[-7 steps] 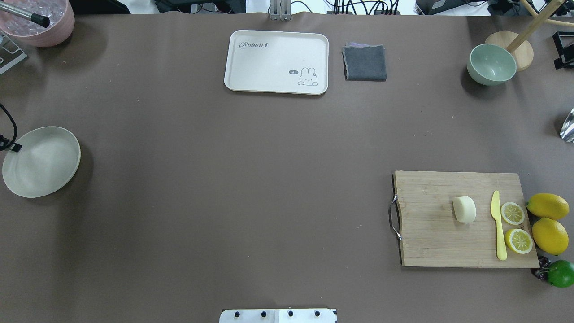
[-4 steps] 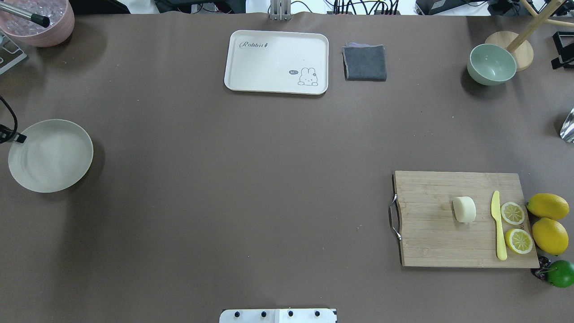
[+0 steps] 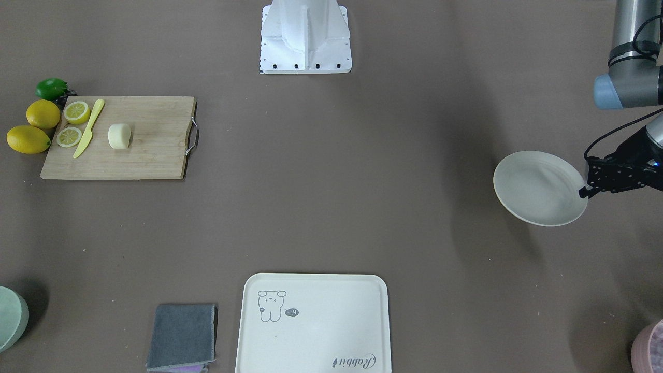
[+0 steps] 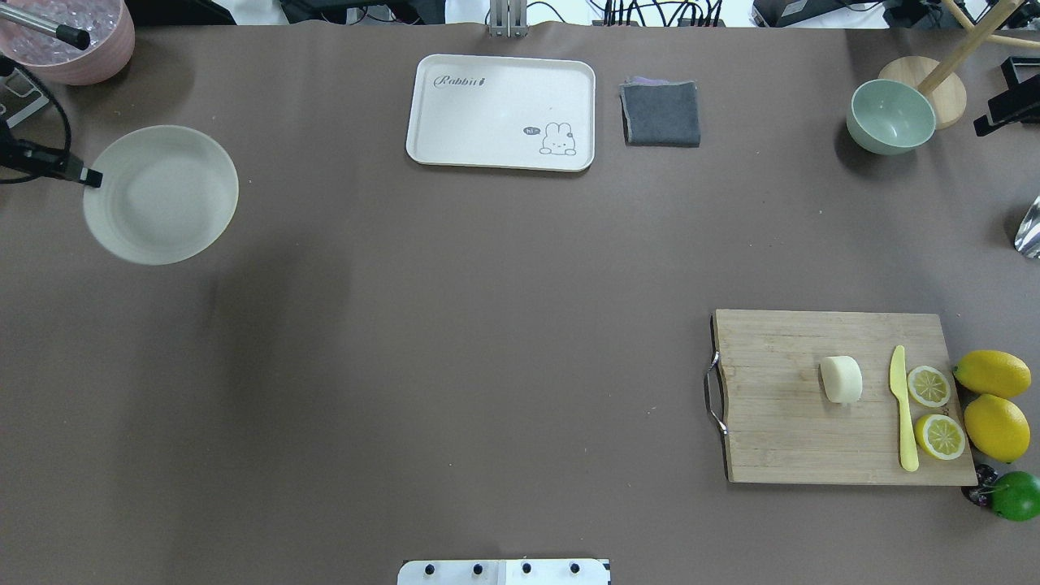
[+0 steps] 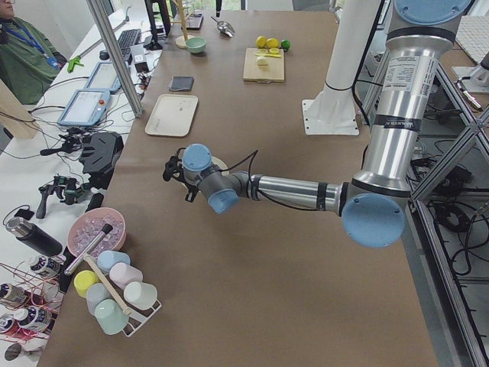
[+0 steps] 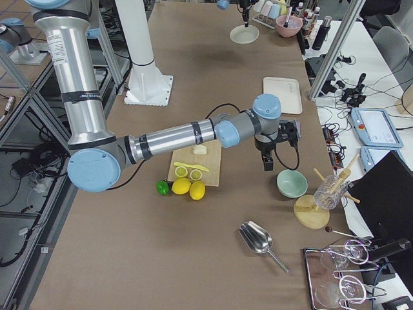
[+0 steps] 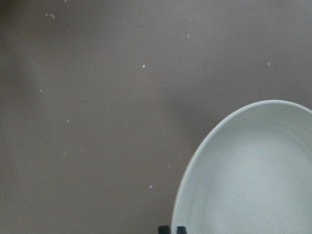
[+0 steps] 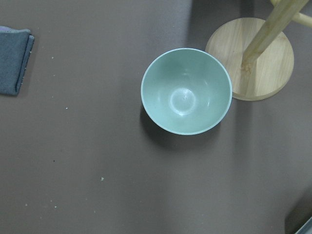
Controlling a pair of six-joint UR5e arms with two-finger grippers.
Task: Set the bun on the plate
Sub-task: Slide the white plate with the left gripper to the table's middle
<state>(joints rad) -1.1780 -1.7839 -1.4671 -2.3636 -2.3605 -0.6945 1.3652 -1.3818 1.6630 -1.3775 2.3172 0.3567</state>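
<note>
Cream plate (image 4: 161, 195) lifted higher off the table, left claw (image 4: 93, 179) gripping.

My left wrist view cuts the plate (image 7: 253, 170) off at right and bottom. My right gripper (image 4: 1003, 114) runs off the overhead edge, jaws unreadable.

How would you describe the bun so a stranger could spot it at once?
Find the wooden cutting board at the robot's right end of the table. The bun lies near its middle, beside the yellow knife. Unlike the lemon slices past the knife, it is a plain, smooth, cream-white lump without segments.
</note>
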